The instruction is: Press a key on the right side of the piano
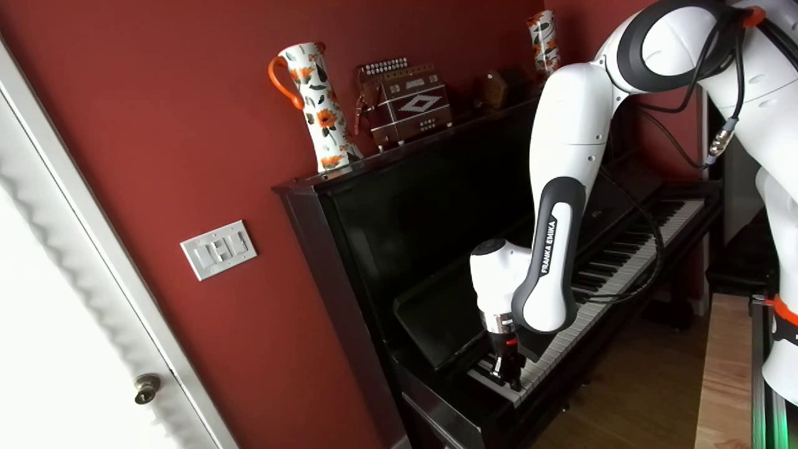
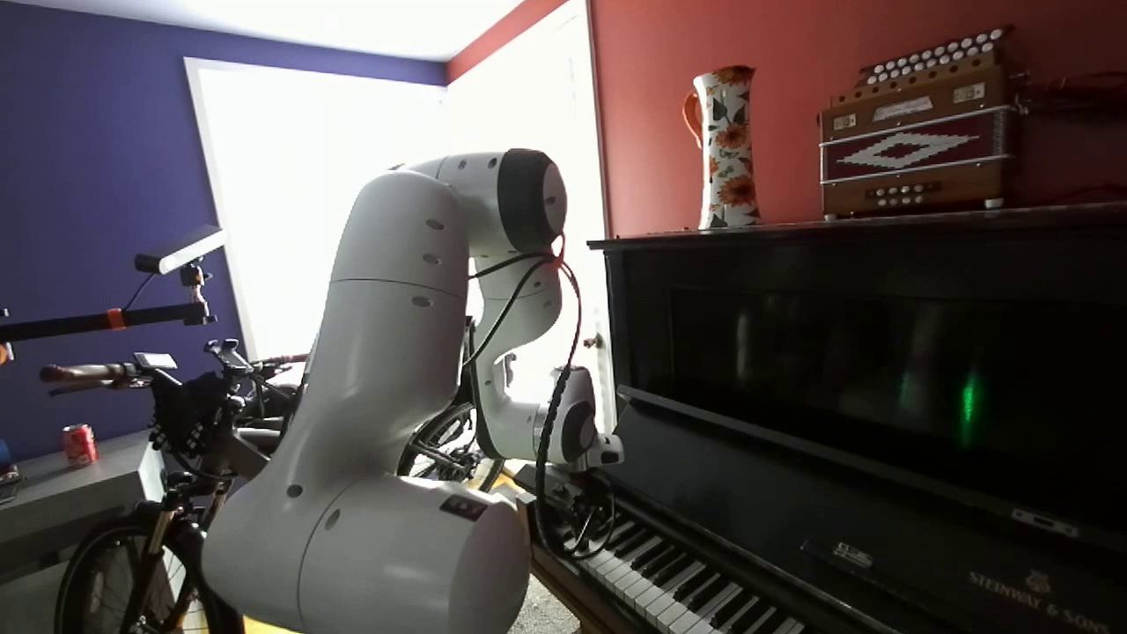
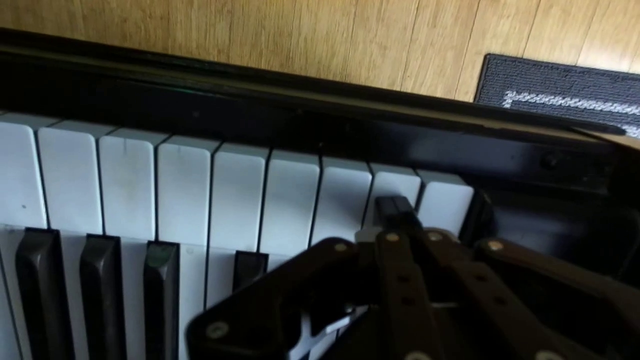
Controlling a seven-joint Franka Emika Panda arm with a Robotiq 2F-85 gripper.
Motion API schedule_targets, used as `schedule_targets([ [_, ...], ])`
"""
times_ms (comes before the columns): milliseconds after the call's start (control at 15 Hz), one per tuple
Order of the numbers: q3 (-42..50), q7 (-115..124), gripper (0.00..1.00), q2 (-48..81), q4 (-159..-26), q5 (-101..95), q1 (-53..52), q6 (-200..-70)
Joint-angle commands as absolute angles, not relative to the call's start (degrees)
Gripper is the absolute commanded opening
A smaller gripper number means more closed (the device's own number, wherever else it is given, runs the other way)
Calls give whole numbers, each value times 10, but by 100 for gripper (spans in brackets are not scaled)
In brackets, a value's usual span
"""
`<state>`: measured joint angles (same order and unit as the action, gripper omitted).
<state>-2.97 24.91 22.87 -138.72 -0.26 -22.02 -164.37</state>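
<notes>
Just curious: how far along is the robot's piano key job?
Looks done: the shut hand is at one end of the piano keyboard, right in the wrist view, left for a player. Under way: its tip is over the second white key from that end; contact is unclear. Remaining: likely the press; no key looks plainly lowered.

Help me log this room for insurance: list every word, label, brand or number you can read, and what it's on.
"FRANKA EMIKA": robot arm.
"STEINWAY & SONS": front of the piano, below a small emblem.
Too small or blurred to read: any print on the accordion, red can and the arm's dark panel.
</notes>
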Motion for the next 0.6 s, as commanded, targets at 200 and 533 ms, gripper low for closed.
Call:
schedule_targets([
  [200, -25, 261, 0, 243, -1383, 2, -231, -1661],
  [533, -24, 260, 0, 255, -1381, 2, -233, -1661],
])
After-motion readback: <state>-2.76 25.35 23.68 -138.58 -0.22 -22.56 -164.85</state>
